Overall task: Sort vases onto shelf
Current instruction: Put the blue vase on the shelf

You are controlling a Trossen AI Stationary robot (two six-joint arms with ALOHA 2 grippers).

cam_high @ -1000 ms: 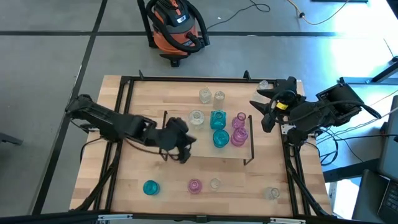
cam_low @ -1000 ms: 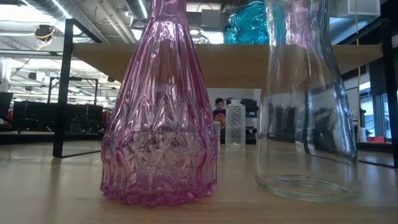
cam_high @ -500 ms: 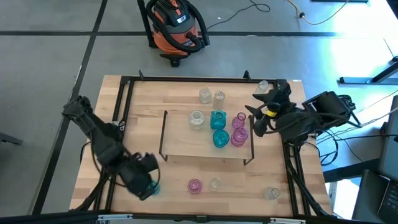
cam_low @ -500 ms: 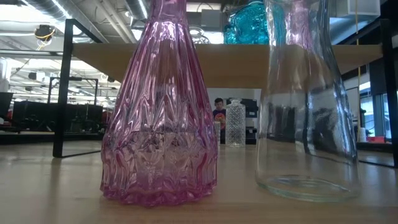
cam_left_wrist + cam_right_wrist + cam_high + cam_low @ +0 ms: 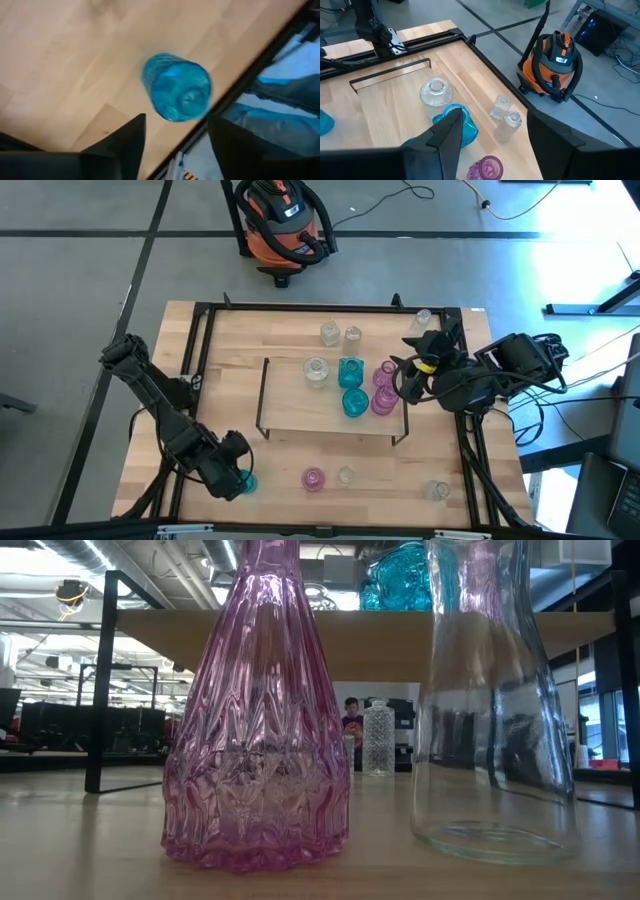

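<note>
My left gripper (image 5: 234, 476) hangs open near the table's near-left edge, pointing down over a teal vase (image 5: 244, 481) that stands on the tabletop. In the left wrist view the vase (image 5: 177, 87) lies ahead of the open gripper (image 5: 175, 150), untouched. My right gripper (image 5: 405, 375) hovers open beside the shelf's (image 5: 320, 418) right end, holding nothing (image 5: 492, 145). On the shelf stand a clear vase (image 5: 316, 370), two teal vases (image 5: 350, 371) and two pink ones (image 5: 384, 398).
Clear vases (image 5: 340, 334) stand behind the shelf, and another sits at the far right corner (image 5: 424, 317). A pink vase (image 5: 313, 478) and clear vases (image 5: 345, 475) (image 5: 437, 491) stand along the near edge. A black rail (image 5: 300, 307) frames the table. An orange vacuum (image 5: 285, 220) sits on the floor beyond.
My left gripper has swung from the shelf's near-left corner toward the table's near-left edge, has sunk and tipped to point down, and now hangs over the teal vase. My right gripper has shifted a little toward the shelf's right end.
</note>
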